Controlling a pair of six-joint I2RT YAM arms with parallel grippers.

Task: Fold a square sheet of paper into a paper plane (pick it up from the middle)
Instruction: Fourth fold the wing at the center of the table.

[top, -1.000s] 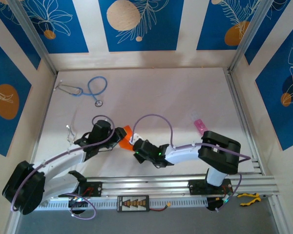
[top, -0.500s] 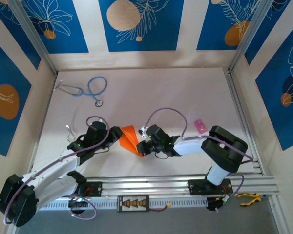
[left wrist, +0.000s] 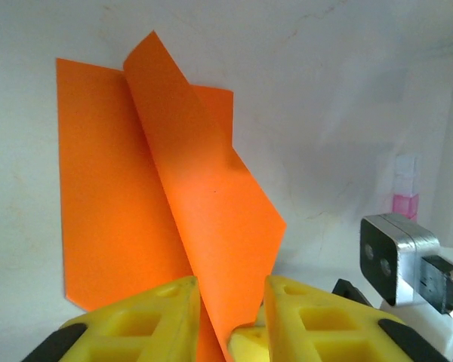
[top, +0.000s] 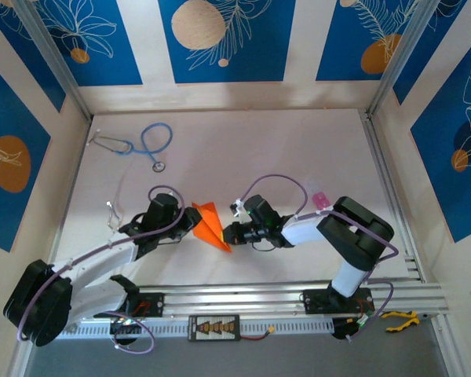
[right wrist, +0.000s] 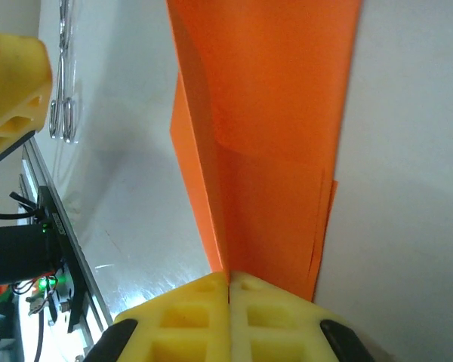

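Found the sheet of paper [top: 209,225] partly folded, one flap lifted off the flat layer, no finished dart yet; judged most creases already made. Saw it over the near middle of the table, between both grippers. Found the right gripper [right wrist: 228,283] clamped shut on one end; found the left gripper [left wrist: 230,302] part open, flap between its jaws, not clearly pinched.

We find the near middle of the counter [top: 259,149] crowded: the left gripper [top: 191,222] and the right gripper [top: 228,233] close in on the orange sheet [top: 209,224] from either side. Beyond them the counter lies open, save the stethoscope [top: 145,144] at far left. A pink thing [top: 320,201] sits just beside the right arm.
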